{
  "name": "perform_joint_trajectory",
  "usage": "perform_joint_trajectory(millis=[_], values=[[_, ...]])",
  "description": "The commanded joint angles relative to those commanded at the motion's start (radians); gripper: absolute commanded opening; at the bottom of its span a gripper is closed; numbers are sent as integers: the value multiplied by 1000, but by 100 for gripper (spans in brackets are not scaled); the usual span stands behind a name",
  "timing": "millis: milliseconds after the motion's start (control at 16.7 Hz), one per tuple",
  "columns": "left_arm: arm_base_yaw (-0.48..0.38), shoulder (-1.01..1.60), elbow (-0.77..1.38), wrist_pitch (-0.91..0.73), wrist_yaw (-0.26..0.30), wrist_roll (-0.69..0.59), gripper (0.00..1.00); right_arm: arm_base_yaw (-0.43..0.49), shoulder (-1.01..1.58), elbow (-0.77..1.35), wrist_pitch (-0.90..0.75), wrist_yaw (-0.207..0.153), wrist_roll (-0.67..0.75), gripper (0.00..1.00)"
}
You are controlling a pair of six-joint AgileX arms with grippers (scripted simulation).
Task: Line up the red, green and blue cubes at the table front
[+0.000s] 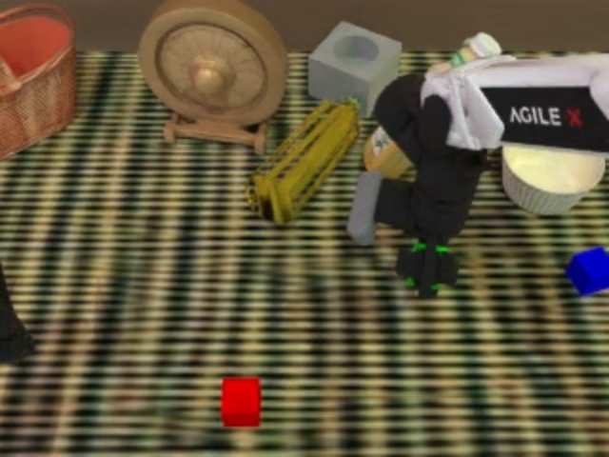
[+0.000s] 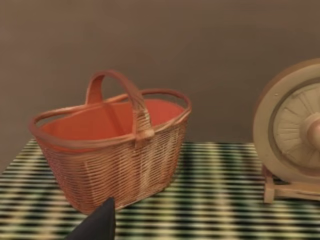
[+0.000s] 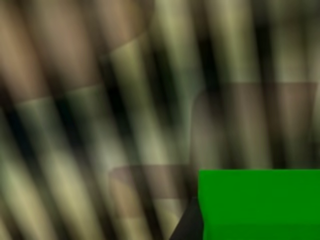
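The right gripper [image 1: 427, 268] is down over the middle-right of the table [image 1: 143, 286], its black body pointing straight down. You can only catch green slivers of the green cube [image 1: 420, 249] poking out around the fingers from above, but the right wrist view has that cube [image 3: 260, 205] filling the corner right up against a dark finger [image 3: 189, 225], so it looks clamped on it. Can't tell if the cube is resting on the table or just off it.

The red cube [image 1: 241, 401] sits alone near the front edge, left of centre. The blue cube [image 1: 589, 270] is over at the right edge, well apart from the gripper.

The left arm [image 1: 11, 328] is parked at the left edge, barely in shot, and I can't tell its fingers. Its wrist camera just looks at the wicker basket [image 2: 115, 150] and the wooden wheel [image 2: 292, 130].

Along the back there's also a grey block [image 1: 354, 64], a yellow cage thing [image 1: 304, 160] lying on its side and a white cup [image 1: 552, 176]
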Motion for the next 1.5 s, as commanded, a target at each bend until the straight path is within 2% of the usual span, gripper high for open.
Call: perform_joint_trajectory(millis=[300, 660, 1020, 1200, 1500], values=[[0, 0, 0, 0, 0, 0, 100, 1, -26, 14, -32, -6, 7, 0], [0, 0, 0, 0, 0, 0, 100, 8, -102, 129, -231, -7, 7, 0], [0, 0, 0, 0, 0, 0, 100, 18, -114, 126, -238, -7, 15, 0], [0, 0, 0, 0, 0, 0, 100, 109, -158, 76, -229, -7, 60, 0], [0, 0, 0, 0, 0, 0, 100, 343, -268, -57, -208, -7, 175, 0]])
